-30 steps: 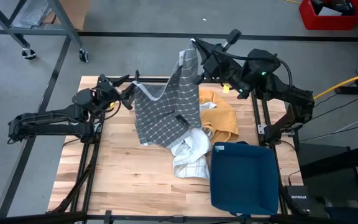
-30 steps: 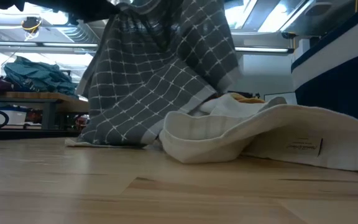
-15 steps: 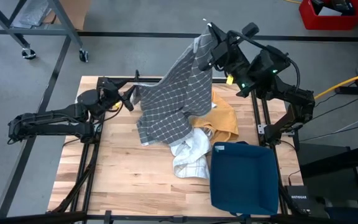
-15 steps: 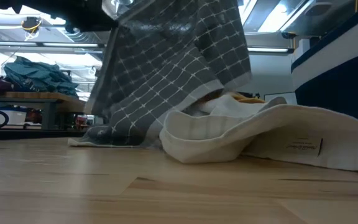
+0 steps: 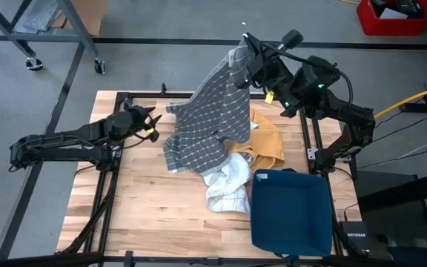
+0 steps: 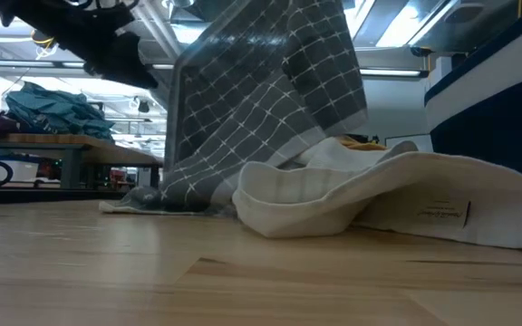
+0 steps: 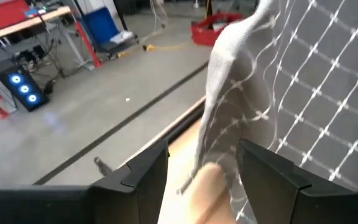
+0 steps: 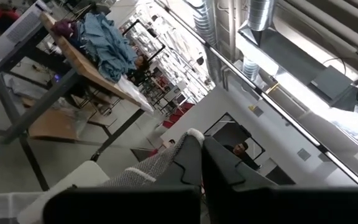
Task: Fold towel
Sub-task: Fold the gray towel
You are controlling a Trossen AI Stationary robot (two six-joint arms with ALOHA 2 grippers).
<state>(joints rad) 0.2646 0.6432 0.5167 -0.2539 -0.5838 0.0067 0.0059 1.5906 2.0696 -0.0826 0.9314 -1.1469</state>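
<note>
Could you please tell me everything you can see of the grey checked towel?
The grey checked towel is a soft woven cloth, dark grey with a thin white grid. The right gripper, shut, pinches one top corner and holds it high, so it hangs in a slanting sheet. Its lower edge rests bunched on the wooden table, against the white towel. The open left gripper is beside it, apart.

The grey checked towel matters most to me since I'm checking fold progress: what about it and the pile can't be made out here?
- Grey checked towel: its far face and lower hem, hidden by its own drape in the high view; top cut off in the low view.
- Yellow cloth: partly covered by the towel.
- Blue bin: cut off in the low view.
</note>
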